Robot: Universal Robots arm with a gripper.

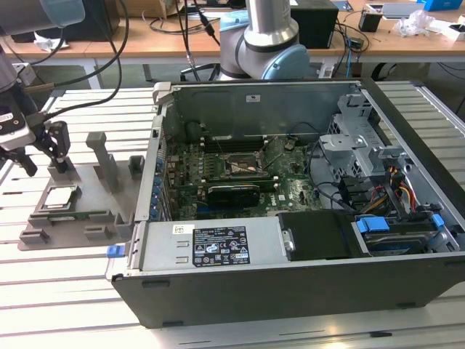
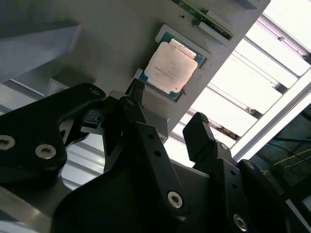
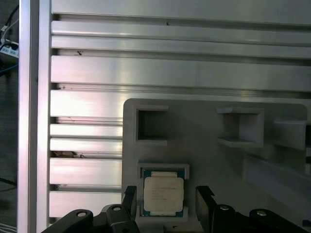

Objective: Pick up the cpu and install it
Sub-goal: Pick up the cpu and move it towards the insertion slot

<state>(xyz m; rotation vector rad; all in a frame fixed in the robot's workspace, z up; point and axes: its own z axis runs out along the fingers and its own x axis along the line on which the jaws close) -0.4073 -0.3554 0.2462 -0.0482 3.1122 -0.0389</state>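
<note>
Jaws of the black gripper [image 2: 166, 104] were spread above the silver-lidded square cpu [image 2: 171, 65] in its grey plastic tray [image 3: 204, 160]; centred alignment was judged essential.

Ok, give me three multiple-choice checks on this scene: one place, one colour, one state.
1. Where is the chip? A) in a recess of the tray B) in the computer's socket C) on the bare table
2. The tray's colour? A) blue B) grey C) red
3. The gripper is: A) shut on the chip B) open C) shut on a cable
Answers: 1 A, it lies seated in the recess; 2 B, plain grey in both wrist views; 3 B, its fingers stand apart, clear of the chip.
</note>
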